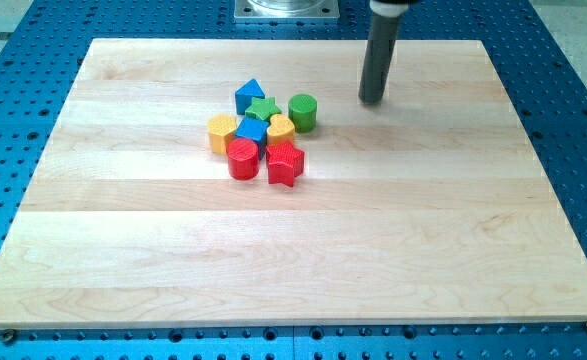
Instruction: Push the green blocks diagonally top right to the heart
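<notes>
A green cylinder (303, 112) and a green star (264, 108) sit at the top right of a tight cluster near the board's middle. The yellow heart (281, 128) lies just below and between them, touching both. My tip (372, 100) rests on the board to the right of and slightly above the green cylinder, apart from it by about a block's width.
The cluster also holds a blue triangle block (249, 95), a blue cube (251, 132), a yellow hexagon (222, 132), a red cylinder (242, 158) and a red star (285, 163). The wooden board (123, 250) lies on a blue perforated table (573, 100).
</notes>
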